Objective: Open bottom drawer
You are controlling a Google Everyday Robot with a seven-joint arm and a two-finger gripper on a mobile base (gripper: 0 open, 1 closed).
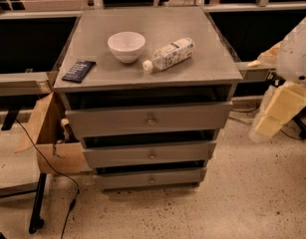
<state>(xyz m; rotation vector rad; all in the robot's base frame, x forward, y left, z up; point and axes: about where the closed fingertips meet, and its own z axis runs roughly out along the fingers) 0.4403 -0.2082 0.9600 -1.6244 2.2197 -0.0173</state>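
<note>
Approach stage, I'd say: gripper hangs empty out right of the cabinet, fully open, and the bottom drawer sits well below-left of it, so next it needs to drop toward the knob.

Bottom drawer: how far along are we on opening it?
Done: nothing yet. The bottom drawer looks pushed in, with its knob untouched. In hand: the gripper hangs to the right of the cabinet, apart from it and above the drawer's level. Left: bring it down to the knob, grasp, and pull the drawer out.
</note>
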